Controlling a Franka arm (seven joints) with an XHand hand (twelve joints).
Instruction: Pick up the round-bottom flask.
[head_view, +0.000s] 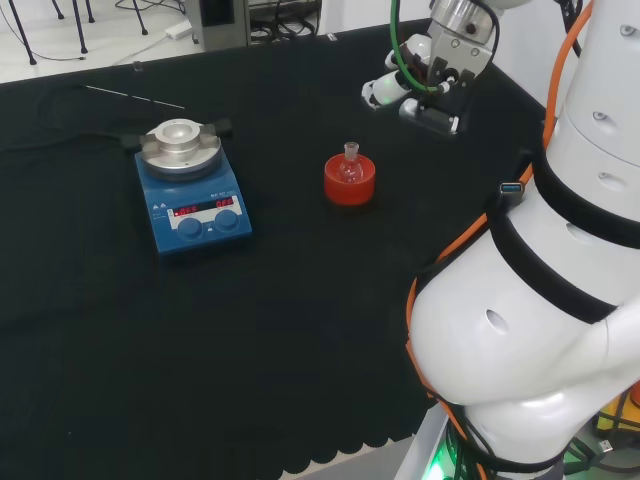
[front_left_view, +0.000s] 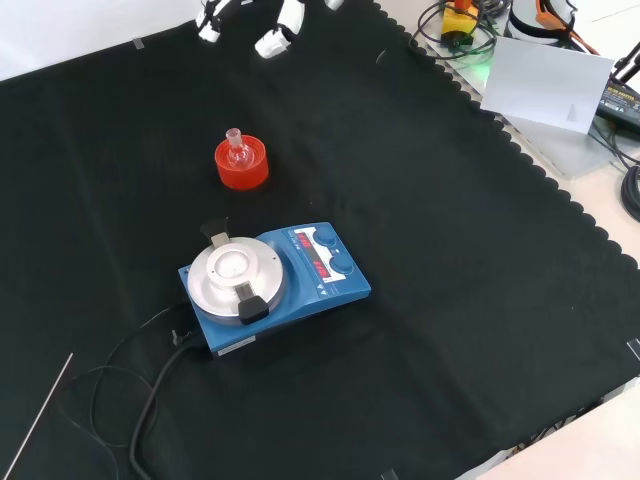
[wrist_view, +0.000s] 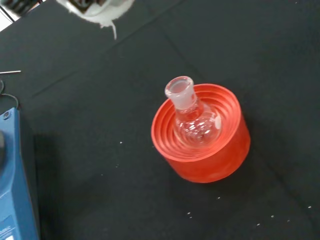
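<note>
Here's the round-bottom flask (head_view: 350, 166), small and clear, seated neck-up in its red ribbed stand (head_view: 349, 186) near the middle of the counter (head_view: 300, 340). That stand is doing the real work: a round belly would roll on flat cloth, so the ribbed cup holds it upright. In the wrist view the neck (wrist_view: 180, 91) leans a touch off centre while the bulb (wrist_view: 197, 125) nests inside the red rings, so the neck is the part left free to take.

The hand (head_view: 415, 90) hangs above the cloth at about two o'clock from the flask in the head view, well apart from it and holding nothing. Its white fingers (front_left_view: 275, 40) show at the top edge of the front view, at roughly twelve o'clock from the stand. They look relaxed and apart, not closed on anything.

Around it: a blue hotplate stirrer (head_view: 192, 195) with a round metal top sits at nine o'clock from the flask in the head view, well clear, its black cable (front_left_view: 150, 400) trailing away across the cloth. A thin rod (head_view: 135, 97) lies beyond the stirrer. Nothing stands between hand and flask, so by my reckoning the approach is open; the concern is the stand lifting along with the glass.
</note>
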